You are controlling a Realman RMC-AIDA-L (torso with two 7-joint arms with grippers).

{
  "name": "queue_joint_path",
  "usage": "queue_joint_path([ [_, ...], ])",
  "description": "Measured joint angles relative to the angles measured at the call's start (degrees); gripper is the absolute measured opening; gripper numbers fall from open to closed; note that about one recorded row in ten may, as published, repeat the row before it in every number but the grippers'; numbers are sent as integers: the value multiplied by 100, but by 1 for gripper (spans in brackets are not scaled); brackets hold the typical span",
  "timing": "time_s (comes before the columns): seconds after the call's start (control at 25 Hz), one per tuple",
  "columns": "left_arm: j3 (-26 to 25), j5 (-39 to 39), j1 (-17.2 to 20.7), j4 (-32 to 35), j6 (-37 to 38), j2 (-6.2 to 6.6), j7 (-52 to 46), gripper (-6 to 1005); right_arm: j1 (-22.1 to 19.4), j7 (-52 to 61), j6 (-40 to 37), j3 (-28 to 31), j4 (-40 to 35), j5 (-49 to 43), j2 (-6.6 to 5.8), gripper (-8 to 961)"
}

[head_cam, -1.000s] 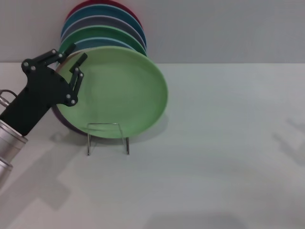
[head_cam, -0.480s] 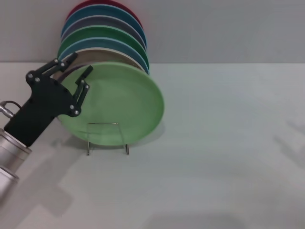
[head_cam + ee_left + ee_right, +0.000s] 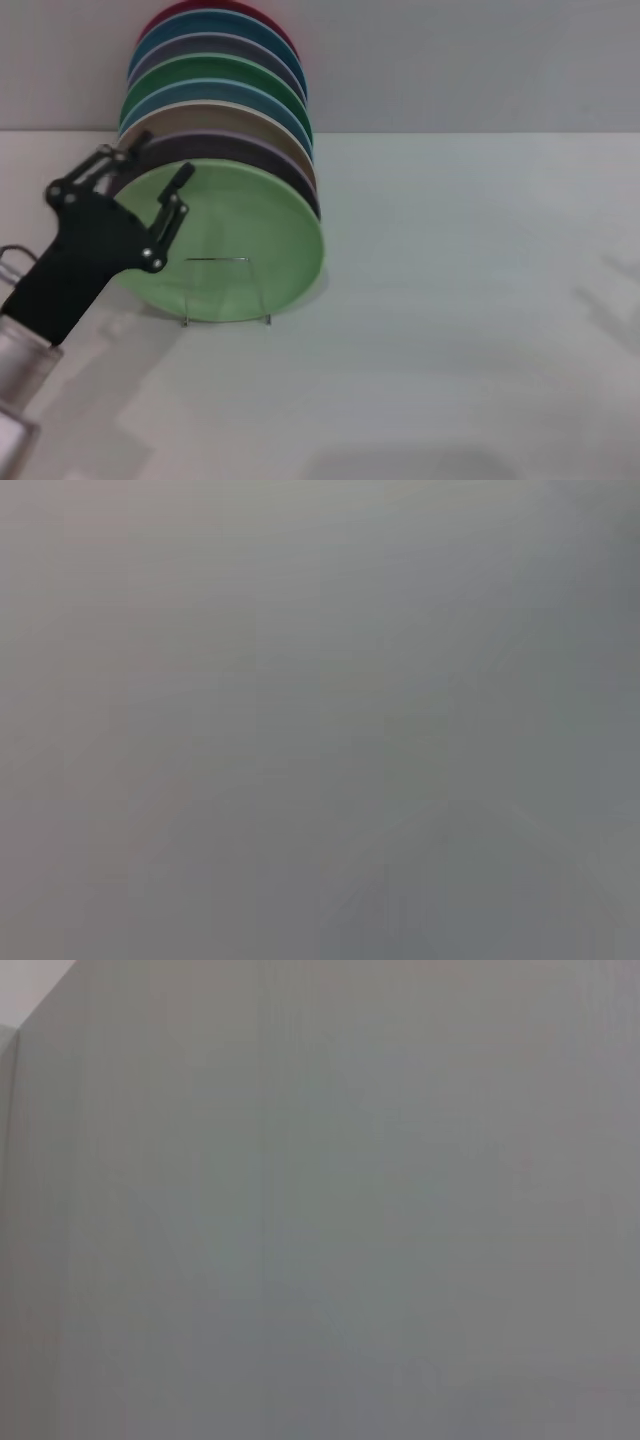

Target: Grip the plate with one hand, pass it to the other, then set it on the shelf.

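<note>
Upright at left of the frame, the matte pale-green plate [image 3: 235,245] stands on the thin wire shelf [image 3: 226,290], fronting a stack of coloured plates [image 3: 215,75] on the pale counter [image 3: 470,300]. Spread black jointed fingers of the left pincer [image 3: 155,175] straddle its rim without pinching it.

Left gripper [image 3: 150,180] raised at left of head view, black fingers [image 3: 172,210] spread apart, tilted up and forward on silver wrist [image 3: 20,360]. Right arm out of sight; wrist views apparently blank.
</note>
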Motion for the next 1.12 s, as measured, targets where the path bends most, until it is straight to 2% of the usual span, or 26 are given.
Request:
queue_joint_path([
  [0.04,-34,-1,163,-161,127,-1,85,315,-11,-20,0,2,0,15,5,690],
  [0.12,-172,-13,487,-485,380,-9,175,392,-36,-146,-8,32,-44,75,25,694],
  [0.24,-661,-27,1001,-970,707,-25,-10,507,-62,-592,-57,69,-313,335,41,699],
  [0.4,-1783,-43,1368,-1003,707,-29,-1275,636,-106,-1561,-397,62,-1086,1103,66,707],
  [0.48,-2421,-43,1374,-707,593,-21,-2041,700,-97,-2093,-628,42,-1469,1411,68,711],
  [0.56,-3066,-47,1274,-248,444,-10,-2720,718,-30,-2616,-837,28,-1837,1623,68,715],
  [0.64,-3444,-39,1193,94,325,-15,-2888,736,88,-3055,-1046,15,-2171,1788,68,719],
  [0.8,-3745,-39,1206,186,-18,-50,-2724,773,343,-3524,-1265,31,-2873,2487,69,727],
  [0.92,-4080,-46,1177,187,-553,-82,-2792,789,449,-4136,-1217,-21,-3242,2927,68,801],
  [1.12,-4245,-51,1110,215,-1074,-110,-2949,804,466,-4240,-1265,-45,-3294,2971,68,801],
])
